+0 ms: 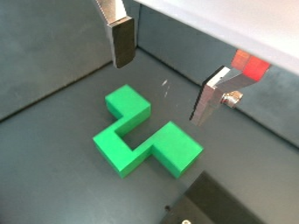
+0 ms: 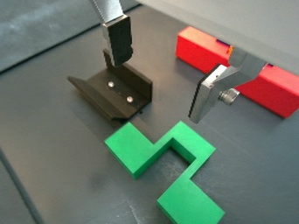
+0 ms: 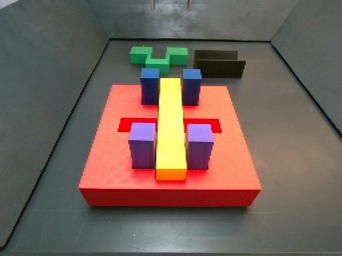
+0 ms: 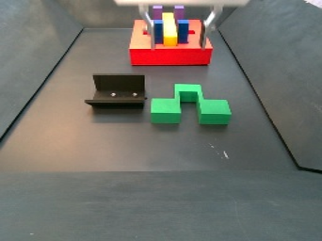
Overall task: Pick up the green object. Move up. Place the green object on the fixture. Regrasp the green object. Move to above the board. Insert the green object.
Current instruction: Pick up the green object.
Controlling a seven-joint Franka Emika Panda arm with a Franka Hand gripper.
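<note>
The green object (image 1: 142, 133) lies flat on the dark floor, its notch showing in both wrist views, green object (image 2: 163, 163). In a side view the green object (image 4: 189, 104) sits just right of the fixture (image 4: 117, 92), in front of the board (image 4: 170, 55). My gripper (image 1: 163, 80) hangs open above the floor, with nothing between its silver fingers (image 1: 121, 41). It is above and clear of the green object. In a wrist view my gripper (image 2: 163, 79) hovers between the fixture (image 2: 114, 93) and the board (image 2: 239, 68).
The board (image 3: 107, 160) carries a long yellow bar (image 3: 170, 125), two blue blocks (image 3: 151, 84) and two purple blocks (image 3: 142, 146). Grey walls (image 3: 74, 90) enclose the floor on the sides and at the back.
</note>
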